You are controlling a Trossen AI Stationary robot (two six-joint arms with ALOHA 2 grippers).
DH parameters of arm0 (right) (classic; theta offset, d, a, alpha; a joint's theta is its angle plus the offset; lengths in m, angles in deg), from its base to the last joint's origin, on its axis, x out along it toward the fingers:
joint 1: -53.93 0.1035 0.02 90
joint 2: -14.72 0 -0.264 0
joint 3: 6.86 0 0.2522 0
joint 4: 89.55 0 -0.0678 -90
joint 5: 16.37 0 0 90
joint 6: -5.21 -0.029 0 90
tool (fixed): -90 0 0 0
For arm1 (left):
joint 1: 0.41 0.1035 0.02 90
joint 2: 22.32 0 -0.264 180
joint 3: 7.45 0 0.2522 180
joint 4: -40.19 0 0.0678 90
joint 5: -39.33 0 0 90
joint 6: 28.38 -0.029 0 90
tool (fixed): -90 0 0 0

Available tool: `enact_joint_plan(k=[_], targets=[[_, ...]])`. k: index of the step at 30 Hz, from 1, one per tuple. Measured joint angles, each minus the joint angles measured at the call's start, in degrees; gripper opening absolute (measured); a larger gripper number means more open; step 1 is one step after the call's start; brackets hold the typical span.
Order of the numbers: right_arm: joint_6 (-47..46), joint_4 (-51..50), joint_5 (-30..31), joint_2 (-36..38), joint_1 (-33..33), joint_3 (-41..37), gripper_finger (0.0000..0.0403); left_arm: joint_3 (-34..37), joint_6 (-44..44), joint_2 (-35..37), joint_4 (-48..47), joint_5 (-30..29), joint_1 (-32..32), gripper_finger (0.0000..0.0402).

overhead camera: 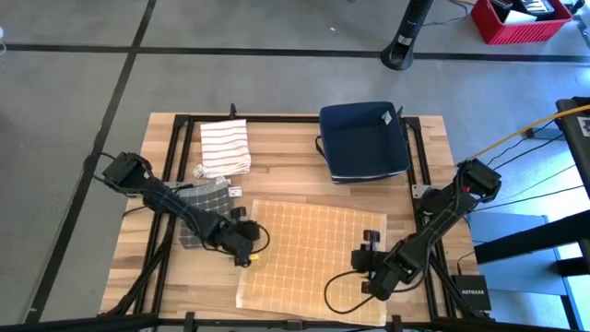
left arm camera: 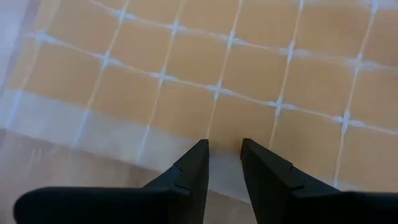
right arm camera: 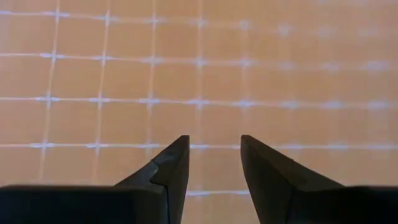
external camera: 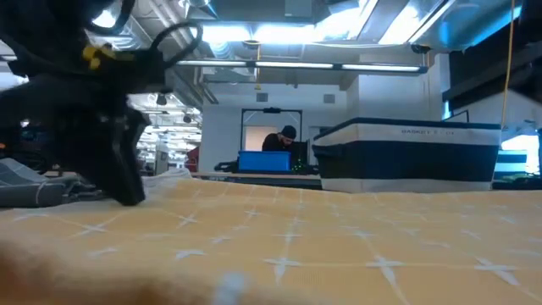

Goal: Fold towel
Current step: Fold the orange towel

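An orange towel with a white grid (overhead camera: 309, 254) lies spread flat on the wooden table, and fills the lower part of the low view (external camera: 296, 237). My left gripper (overhead camera: 251, 242) stands open over the towel's left edge; its wrist view shows the fingers (left arm camera: 222, 146) above the pale border band (left arm camera: 93, 124). My right gripper (overhead camera: 367, 258) is open above the towel's right part (right arm camera: 214, 142), with nothing between its fingers. My left gripper slants down at the towel's left edge (external camera: 131, 199). Its fingertips reach to about the level of the cloth, but I cannot tell whether they touch it. Nothing lies between the fingers.
A white striped towel (overhead camera: 226, 148) and a grey checked towel (overhead camera: 205, 198) lie at the far left of the table. A dark blue bin (overhead camera: 364, 140) stands at the far middle. Bare wood shows around the orange towel.
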Motion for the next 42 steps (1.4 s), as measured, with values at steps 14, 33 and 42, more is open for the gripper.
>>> enact_joint_plan(k=[14, 33, 42], targets=[[-0.2, 0.6, -7.5, -0.4, -1.4, -4.1, 0.0147, -2.9, 10.8, 1.6, -10.0, 5.3, -2.2, 0.0088], [-0.2, -15.7, -11.1, 6.4, -4.6, 2.8, 0.0147, -11.4, 1.3, 0.9, -11.4, 6.6, -2.9, 0.0188], [1.3, -14.0, -11.5, 6.4, -4.5, 0.1, 0.0147, -11.3, -3.7, -0.1, -15.7, 11.4, -1.7, 0.0224]])
